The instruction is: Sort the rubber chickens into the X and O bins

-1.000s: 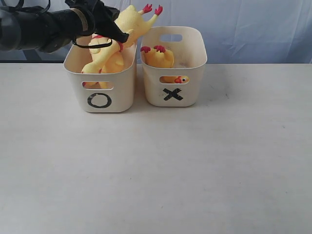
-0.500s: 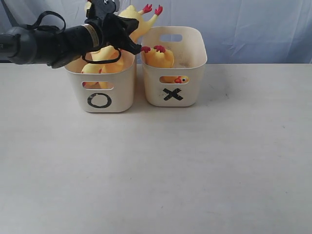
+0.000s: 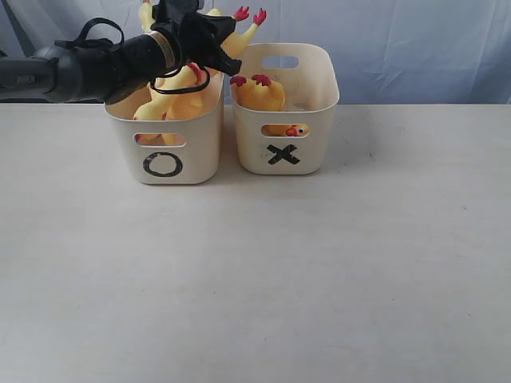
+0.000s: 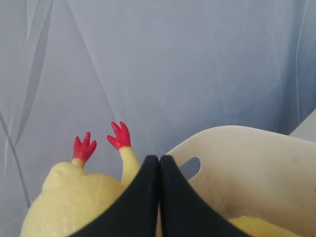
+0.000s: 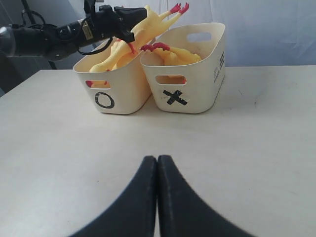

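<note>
Moved: since a second ago the left arm has stayed at the same height over the O bin [image 3: 200, 144] and swung slightly right; the bins and the birds lie as they did.
Left gripper [image 4: 159, 159]: fingers pressed together with nothing between them, hanging above the O bin's back rim in the upper left of the exterior frame.
Right gripper [image 5: 157, 159]: fingers also pressed together and empty, high over the bare table [image 3: 319, 279], well apart from both bins.
Long chickens [image 3: 180, 104]: two piled in the O bin at a slant, their red feet [image 3: 249, 14] poking up past the rim toward the X bin [image 3: 319, 120].
Short chicken [image 3: 259, 96]: lies in the X bin, its head showing through the front slot handle.
Progress: all three birds look binned, so the sorting seems done.
Handling: probably light, hollow and soft; they should squash and spring back, and the smooth skin may slip.
Where to hold: across the narrow neck or the legs, where shut fingers can wrap round; the fat body would likely bulge out of a pinch.
</note>
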{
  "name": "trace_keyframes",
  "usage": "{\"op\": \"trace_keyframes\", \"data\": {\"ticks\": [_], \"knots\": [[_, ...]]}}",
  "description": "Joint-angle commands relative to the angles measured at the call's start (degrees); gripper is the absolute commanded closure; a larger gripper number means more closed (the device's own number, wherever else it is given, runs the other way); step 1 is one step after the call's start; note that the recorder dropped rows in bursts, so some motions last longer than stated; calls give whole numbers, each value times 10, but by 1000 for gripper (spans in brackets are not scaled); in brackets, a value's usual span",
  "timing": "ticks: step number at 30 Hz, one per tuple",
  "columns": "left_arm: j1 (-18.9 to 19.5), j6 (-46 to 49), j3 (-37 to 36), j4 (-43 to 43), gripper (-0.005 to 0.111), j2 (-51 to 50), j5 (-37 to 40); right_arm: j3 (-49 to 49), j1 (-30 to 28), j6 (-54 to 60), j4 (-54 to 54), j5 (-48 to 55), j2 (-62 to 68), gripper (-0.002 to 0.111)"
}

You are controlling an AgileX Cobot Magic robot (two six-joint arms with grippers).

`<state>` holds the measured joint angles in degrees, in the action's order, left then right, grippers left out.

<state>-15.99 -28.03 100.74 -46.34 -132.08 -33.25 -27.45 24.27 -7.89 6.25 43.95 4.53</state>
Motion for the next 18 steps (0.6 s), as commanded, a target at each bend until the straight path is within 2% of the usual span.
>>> {"op": "trace_keyframes", "data": {"ticks": [1,6,14,18], "knots": [[-2,-20,27,4,107,-18,42,3,-2,2,-2,-4,-3,108],[-2,-34,34,-20,107,-25,63,3,-2,2,-2,-4,-3,108],[-1,-34,34,-10,107,-25,127,3,-2,2,-2,-4,-3,108],[0,-33,34,-3,107,-25,127,3,-2,2,-2,-4,-3,108]]}}
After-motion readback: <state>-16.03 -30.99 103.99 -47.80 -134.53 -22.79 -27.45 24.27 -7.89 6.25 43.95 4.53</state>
